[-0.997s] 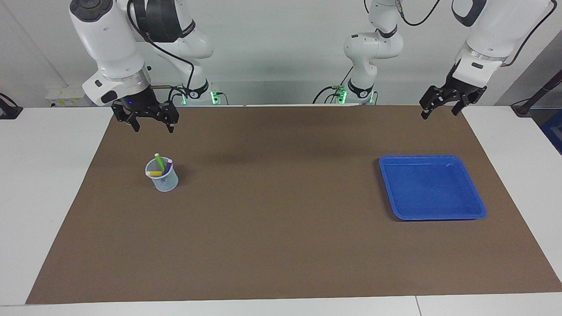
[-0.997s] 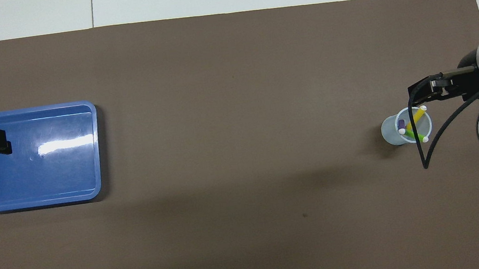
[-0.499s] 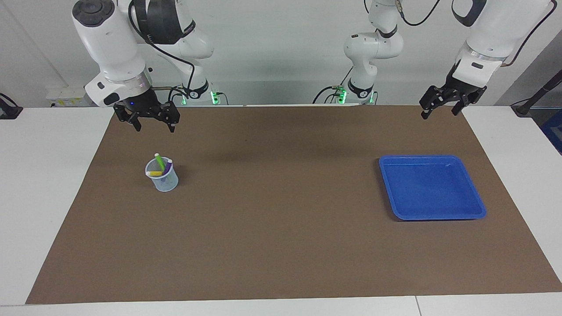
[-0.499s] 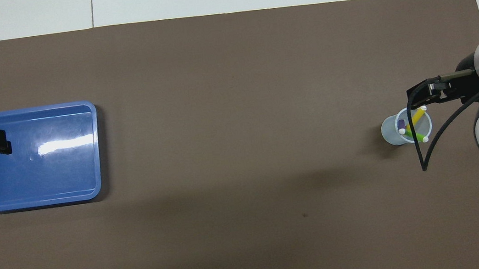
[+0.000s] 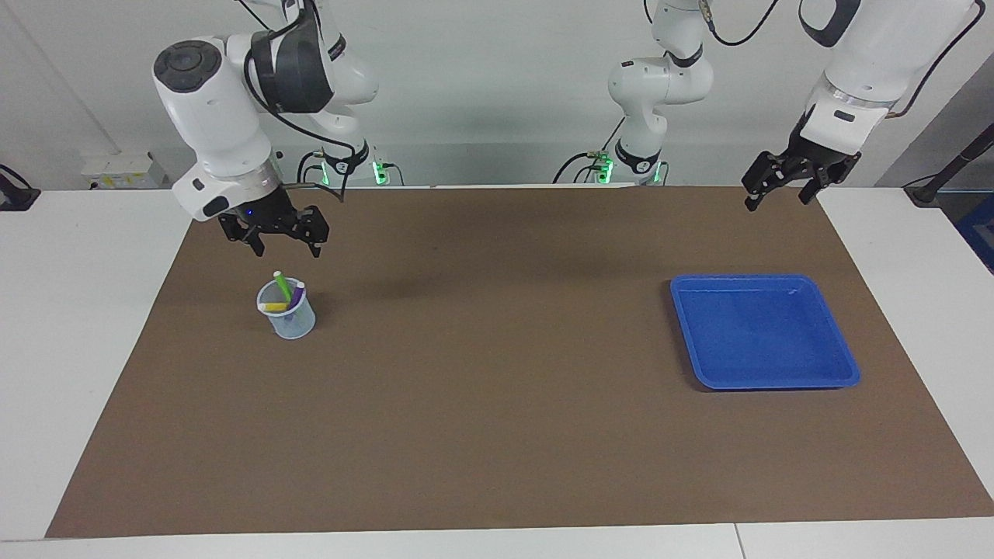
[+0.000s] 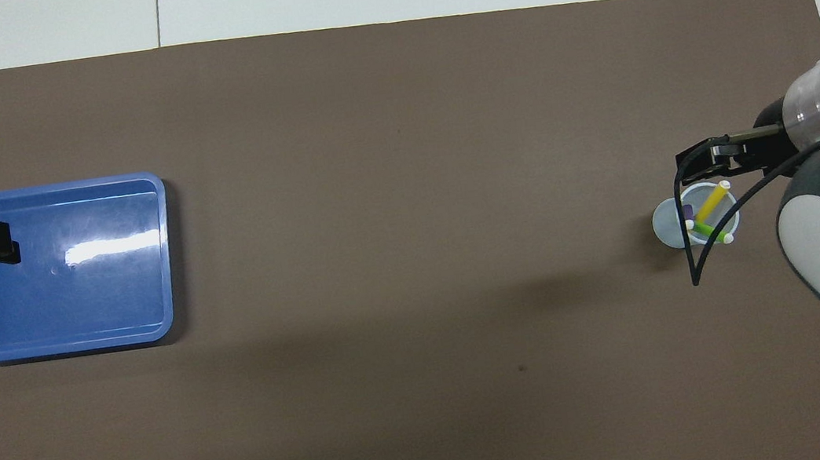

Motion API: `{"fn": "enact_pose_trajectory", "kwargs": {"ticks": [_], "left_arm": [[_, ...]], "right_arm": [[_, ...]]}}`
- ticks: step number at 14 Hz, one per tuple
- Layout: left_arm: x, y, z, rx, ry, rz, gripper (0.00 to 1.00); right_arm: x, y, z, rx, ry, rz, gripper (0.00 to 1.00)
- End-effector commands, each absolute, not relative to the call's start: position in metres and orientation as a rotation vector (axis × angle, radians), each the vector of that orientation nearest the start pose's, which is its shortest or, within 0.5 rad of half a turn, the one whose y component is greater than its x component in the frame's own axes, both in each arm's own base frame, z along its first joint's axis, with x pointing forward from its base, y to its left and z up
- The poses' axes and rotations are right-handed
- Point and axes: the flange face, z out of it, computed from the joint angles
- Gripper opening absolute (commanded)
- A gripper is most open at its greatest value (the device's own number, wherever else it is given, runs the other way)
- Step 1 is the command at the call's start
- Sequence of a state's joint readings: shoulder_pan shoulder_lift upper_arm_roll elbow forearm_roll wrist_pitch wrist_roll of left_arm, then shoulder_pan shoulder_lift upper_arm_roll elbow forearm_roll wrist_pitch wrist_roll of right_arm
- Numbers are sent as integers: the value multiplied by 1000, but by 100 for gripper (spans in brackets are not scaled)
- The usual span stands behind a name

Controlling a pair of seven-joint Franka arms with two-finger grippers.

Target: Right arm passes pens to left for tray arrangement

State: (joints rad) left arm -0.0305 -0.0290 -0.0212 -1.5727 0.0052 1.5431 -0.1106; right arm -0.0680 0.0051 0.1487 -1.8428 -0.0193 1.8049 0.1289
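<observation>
Fingers of the right gripper (image 5: 286, 247) stand apart, empty, in the air over the cup (image 5: 289, 314) that holds the three pens (image 5: 283, 293). Toward the other end of the brown mat (image 5: 497, 435) the left gripper (image 5: 779, 196) waits, open, above the mat near the blue tray (image 5: 765, 380).

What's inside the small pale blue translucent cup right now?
Three slim marker pens stand tilted in the small pale blue translucent cup: a green marker pen, a yellow marker pen and a purple marker pen. Their lower ends show only dimly through its wall.
</observation>
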Motion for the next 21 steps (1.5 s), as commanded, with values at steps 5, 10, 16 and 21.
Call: {"fn": "enact_pose_trajectory", "kwargs": {"ticks": [5, 10, 16, 21], "left_arm": [[539, -24, 639, -3149, -92, -21, 100], [539, -24, 638, -3149, -92, -18, 100], [539, -24, 639, -3148, -92, -23, 100], [539, -24, 639, -3149, -94, -23, 100]], "right_arm": [[548, 30, 438, -3140, -57, 149, 100], [536, 26, 407, -3140, -46, 183, 95], [538, 23, 392, -3138, -34, 163, 91], [535, 17, 380, -3137, -28, 177, 84]]}}
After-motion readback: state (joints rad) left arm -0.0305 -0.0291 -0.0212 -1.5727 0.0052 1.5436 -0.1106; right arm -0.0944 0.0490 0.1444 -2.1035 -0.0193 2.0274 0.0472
